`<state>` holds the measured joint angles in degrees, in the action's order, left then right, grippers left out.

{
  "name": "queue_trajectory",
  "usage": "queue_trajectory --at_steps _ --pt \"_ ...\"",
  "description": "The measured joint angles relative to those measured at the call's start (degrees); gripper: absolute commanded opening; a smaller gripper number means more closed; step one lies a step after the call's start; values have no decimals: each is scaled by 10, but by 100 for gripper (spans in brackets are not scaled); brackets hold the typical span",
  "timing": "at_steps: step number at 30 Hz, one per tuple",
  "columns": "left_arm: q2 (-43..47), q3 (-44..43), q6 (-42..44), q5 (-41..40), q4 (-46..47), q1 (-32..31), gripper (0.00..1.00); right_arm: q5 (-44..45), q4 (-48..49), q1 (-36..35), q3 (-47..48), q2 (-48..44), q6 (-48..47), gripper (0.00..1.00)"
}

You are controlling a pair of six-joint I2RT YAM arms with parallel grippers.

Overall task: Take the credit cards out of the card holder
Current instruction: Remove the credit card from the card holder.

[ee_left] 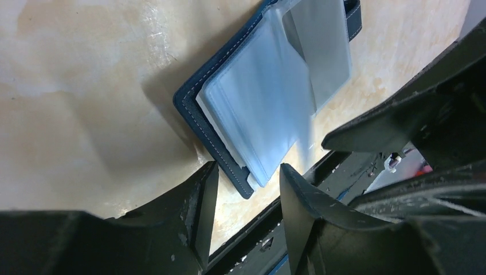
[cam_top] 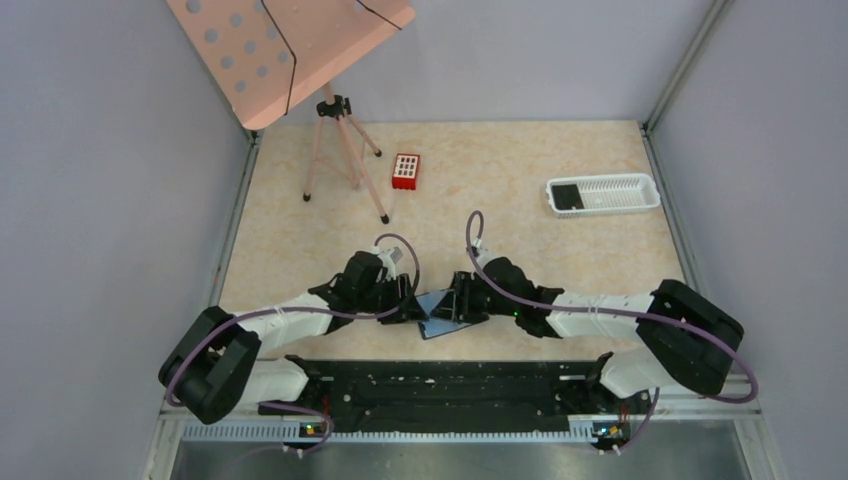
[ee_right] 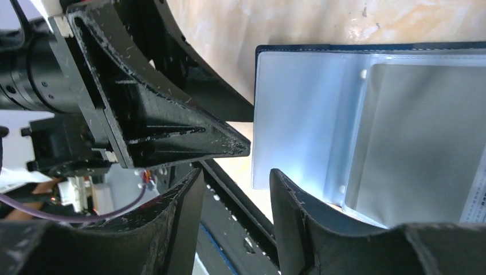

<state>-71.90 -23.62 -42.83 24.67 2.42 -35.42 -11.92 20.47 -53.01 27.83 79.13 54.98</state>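
Card holder (cam_top: 441,322): blue with pale stitching, lying open on the worktop (cam_top: 570,250) close to its near edge, between my two wrists. Its clear sleeves (ee_left: 263,97) are fanned up off the cover.
Left jaws: spread, with one corner of the holder in the gap between the fingertips (ee_left: 203,177). I cannot tell whether either one touches it.
Right jaws: spread at the holder's edge, one fingertip (ee_right: 286,192) just beside the sleeves.
Hard to make out: whether any sleeve holds a card, since the pages look milky grey. From above, my wrists cover most of the holder. My right wrist view cuts it off at the right.
In the way: my left finger (ee_right: 172,126) crosses the right wrist view.
Around: a white slotted tray (cam_top: 625,195) at the far right, well apart, with a dark card (cam_top: 567,196) in its left end. There is also a red box (cam_top: 405,171) and a tripod (cam_top: 340,150) carrying a pink perforated board (cam_top: 290,50).
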Motion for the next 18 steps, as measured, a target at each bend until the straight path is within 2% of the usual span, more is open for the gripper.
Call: queue_trajectory --at_steps 4,11,18 --pt "1 3 -6 0 6 0 52 9 -49 -8 20 -12 -35 46" --pt "30 6 -9 -2 1 0 56 113 -172 -7 41 -89 -103 47" --pt "43 6 -10 -7 0 0 57 161 -243 11 45 -95 -145 48"
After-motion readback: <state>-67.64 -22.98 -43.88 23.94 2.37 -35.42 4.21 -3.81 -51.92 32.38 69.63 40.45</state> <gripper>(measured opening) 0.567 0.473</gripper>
